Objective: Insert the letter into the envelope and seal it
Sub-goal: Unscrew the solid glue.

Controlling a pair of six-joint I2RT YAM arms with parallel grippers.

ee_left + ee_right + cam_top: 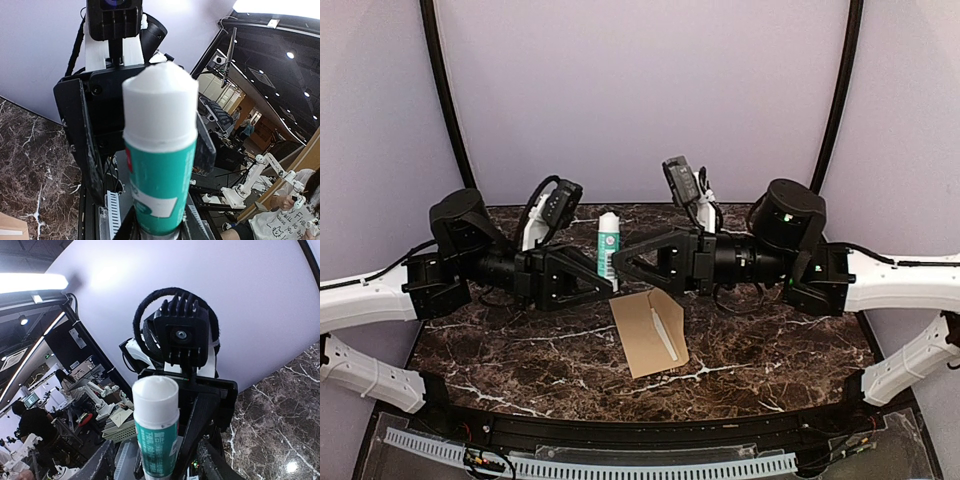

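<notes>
Your left gripper (606,288) clamps white-capped teal glue stick (608,240) upright; your right gripper (617,265) straddles it, jaws apart. Kraft-brown rectangular paper envelope (642,345) lies flat on dark marble tabletop (500,350).

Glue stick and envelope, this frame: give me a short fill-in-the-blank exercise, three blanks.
1. The left end effector is shut on the ___ end of the upright glue stick.
2. The glue stick's cap is ___.
3. The ___ envelope lies flat on the table.
Missing words: lower; white; brown.
</notes>
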